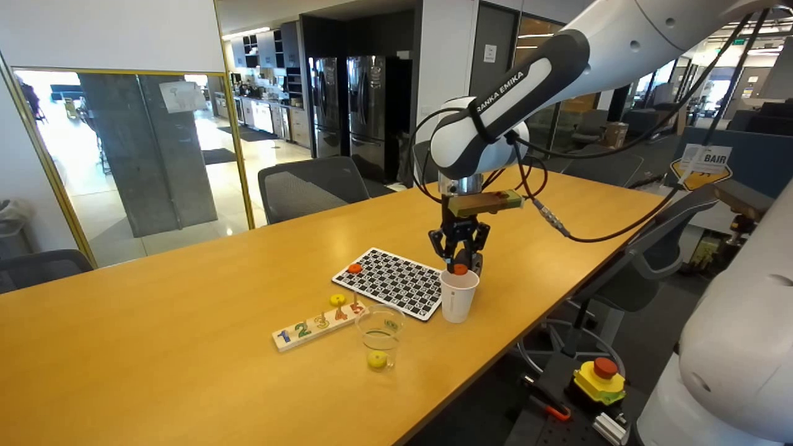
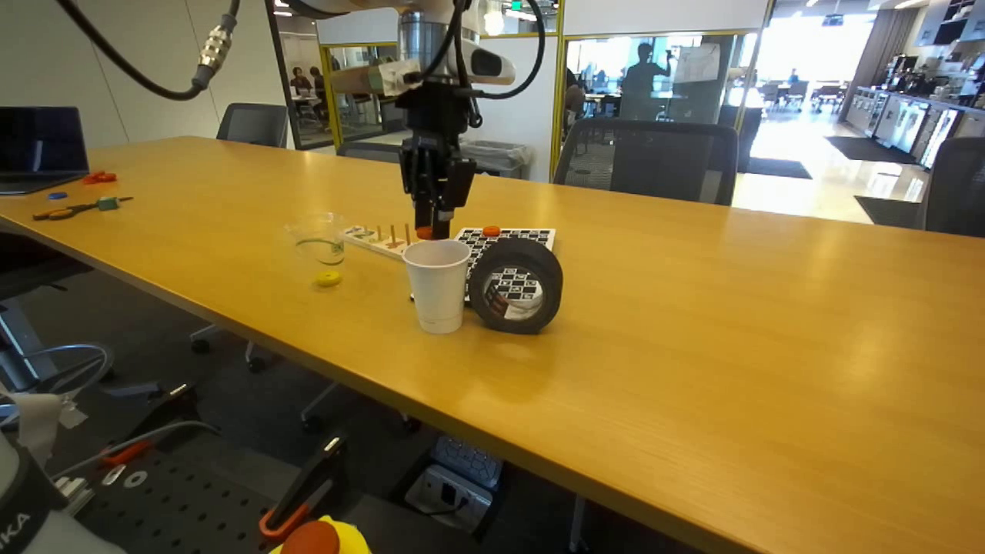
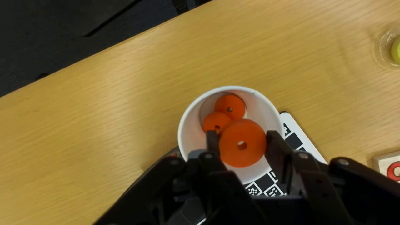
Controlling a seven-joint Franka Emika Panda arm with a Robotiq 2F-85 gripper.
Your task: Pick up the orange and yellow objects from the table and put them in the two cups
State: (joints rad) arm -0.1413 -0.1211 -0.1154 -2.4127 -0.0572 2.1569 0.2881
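An orange disc point(image 3: 242, 156) with a small hole is pinched between the two fingertips of my gripper point(image 3: 242, 139), which points down. That disc hovers at the mouth of the white cup point(image 1: 458, 300), close to its rim. Two more orange discs point(image 3: 230, 104) lie at the bottom of this cup. Another orange disc point(image 1: 354, 268) rests on the checkered board. The clear cup point(image 1: 379, 328) stands apart, with a yellow disc point(image 1: 376, 358) at its bottom. A second yellow disc point(image 1: 337, 299) lies on the table point(image 1: 204, 297), beside the number strip.
Right beside the white cup a black tape roll point(image 2: 515, 286) stands on edge. Behind the cup lies the checkered board point(image 1: 396, 282). A wooden number strip point(image 1: 319, 325) with upright pegs is near the clear cup. Pliers point(image 2: 77, 208) and a laptop point(image 2: 42, 150) sit farther along the table.
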